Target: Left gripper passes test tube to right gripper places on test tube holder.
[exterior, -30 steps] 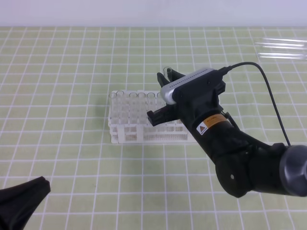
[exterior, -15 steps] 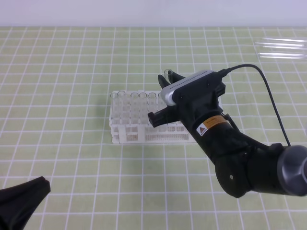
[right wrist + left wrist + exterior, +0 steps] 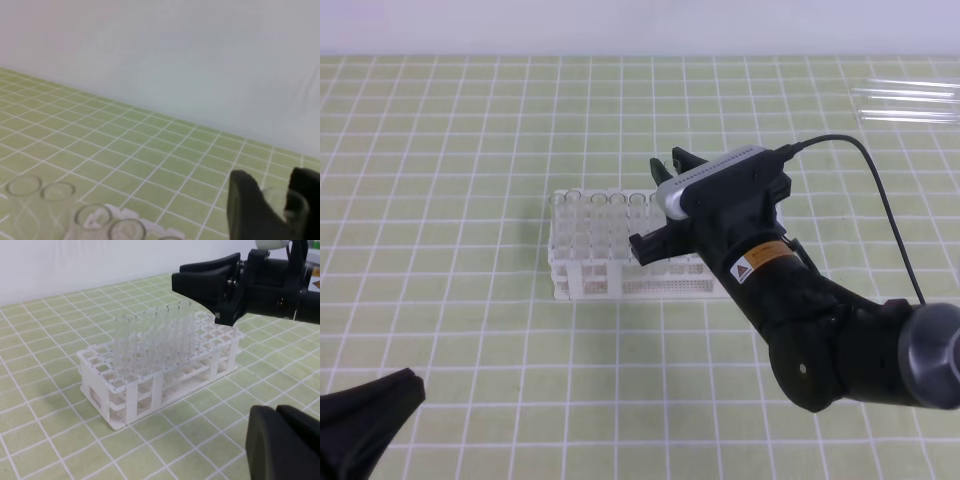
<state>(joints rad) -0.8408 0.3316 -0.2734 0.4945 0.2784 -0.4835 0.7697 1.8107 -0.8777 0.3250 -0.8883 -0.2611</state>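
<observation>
Change: a moment ago the rim of the test tube (image 3: 279, 199) stood proud above the tips of the right gripper (image 3: 668, 162); now no rim shows above them in the high view, and the tips stand a little wider.
Right gripper: fingers (image 3: 250, 212) parted, hovering over the middle of the test tube holder (image 3: 582, 280) – a faint, blurred rim sits in the gap in the wrist view, with no clear pinch on it.
Test tube: upright between those tips, apparently sunk into a hole at the end of the row; contact with either finger too blurred to tell.
Row in the rack: other clear tubes (image 3: 150, 335) standing side by side along the far edge, running toward 9 o'clock from the gripper.
Left gripper (image 3: 285, 440): fingers pressed together, holding nothing, parked near 7 o'clock of the table (image 3: 440, 130), well apart from the rack.
Spare tubes (image 3: 910, 100): lying flat toward 2 o'clock.
Meaning: handover done, and placement likely at the release – tube seemingly let go into the rack.
Next call: probably a straight lift clear of the rim, without brushing the neighbouring tubes.
Risk: a sideways drag tipping the tube or nudging the light holder.
</observation>
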